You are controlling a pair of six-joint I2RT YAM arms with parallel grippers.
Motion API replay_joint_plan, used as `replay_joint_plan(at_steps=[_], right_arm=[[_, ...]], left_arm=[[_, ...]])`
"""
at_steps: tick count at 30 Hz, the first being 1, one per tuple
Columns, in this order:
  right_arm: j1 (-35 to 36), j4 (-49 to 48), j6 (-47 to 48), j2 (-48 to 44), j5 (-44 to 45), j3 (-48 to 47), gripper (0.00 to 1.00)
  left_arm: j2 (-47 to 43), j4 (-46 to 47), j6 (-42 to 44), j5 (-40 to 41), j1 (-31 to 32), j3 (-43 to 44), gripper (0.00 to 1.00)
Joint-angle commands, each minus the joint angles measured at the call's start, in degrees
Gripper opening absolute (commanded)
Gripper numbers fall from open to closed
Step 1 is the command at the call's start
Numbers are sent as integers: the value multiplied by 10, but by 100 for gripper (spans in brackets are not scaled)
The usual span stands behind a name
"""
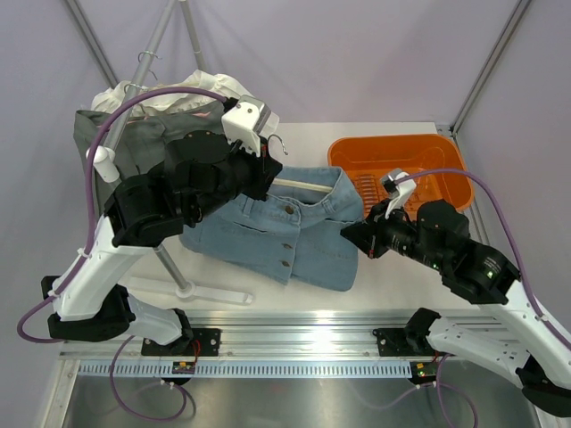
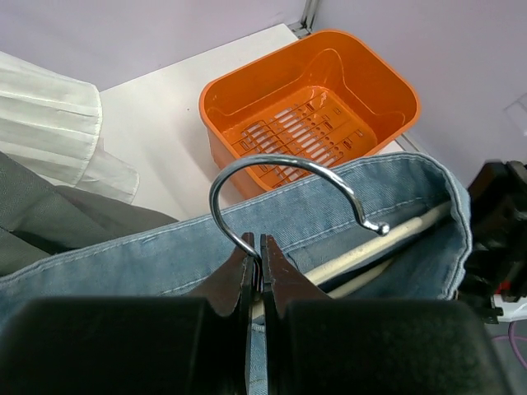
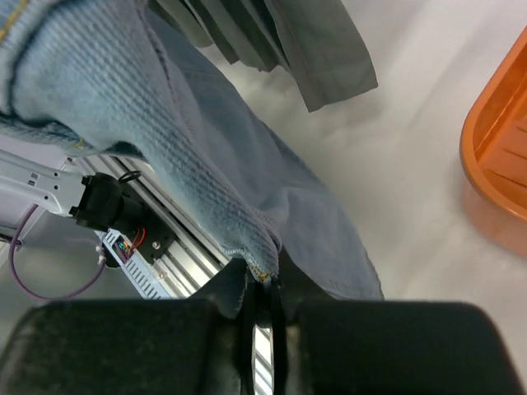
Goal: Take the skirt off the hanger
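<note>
One denim skirt (image 1: 277, 227) is held up above mid-worktop (image 1: 294, 299), its waistband running left to right along the single hanger (image 1: 299, 184) and its hem toward the near edge. One orange basket (image 1: 393, 141) occupies the far right corner. The left tool (image 2: 257, 251) is clamped on the hanger's hook (image 2: 284, 159), the right tool (image 3: 263, 280) pinches the skirt's edge, and the waistband leaves much of the hanger bar showing.
</note>
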State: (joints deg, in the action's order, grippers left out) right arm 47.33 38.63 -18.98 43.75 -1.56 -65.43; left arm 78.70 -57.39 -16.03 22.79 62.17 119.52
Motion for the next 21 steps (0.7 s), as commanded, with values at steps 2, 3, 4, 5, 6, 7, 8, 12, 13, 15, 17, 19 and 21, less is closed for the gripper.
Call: replay_joint_plan(at_steps=[2,3,4,5,6,7,8,12,13,15,17,19,21], right_arm=[[-3,5,-18,-1,-20,-15,0],[-3,14,-23,-17,-11,-14,0],[-3,29,-26,-29,6,-12,0],[-3,37,-30,-39,10,-11,0],[-3,44,-33,-63,12,-12,0],[-3,63,-36,-75,43,-15,0],[-3,74,-44,-87,55,-17,0],[-3,131,-74,-169,131,-54,0],[-3,139,-83,-190,173,-57,0],[-3,141,-97,-246,204,-50,0],[-3,134,-94,-267,227,-41,0],[-3,139,-91,-241,213,-44,0],[-3,131,-85,-183,186,-50,0]], left_arm=[[-20,57,10,13,-2,23,0],[-20,54,18,29,-2,22,0],[-19,54,22,37,-3,20,0],[-21,54,27,44,-5,19,0],[-21,54,33,57,-6,16,0],[-23,55,35,63,-10,12,0],[-26,55,38,67,-13,9,0],[-47,64,31,62,-35,-14,0],[-53,73,29,61,-40,-29,0],[-71,93,25,57,-41,-42,0],[-79,106,20,46,-41,-56,0],[-77,119,10,17,-41,-53,0],[-65,122,-4,-35,-41,-33,0]])
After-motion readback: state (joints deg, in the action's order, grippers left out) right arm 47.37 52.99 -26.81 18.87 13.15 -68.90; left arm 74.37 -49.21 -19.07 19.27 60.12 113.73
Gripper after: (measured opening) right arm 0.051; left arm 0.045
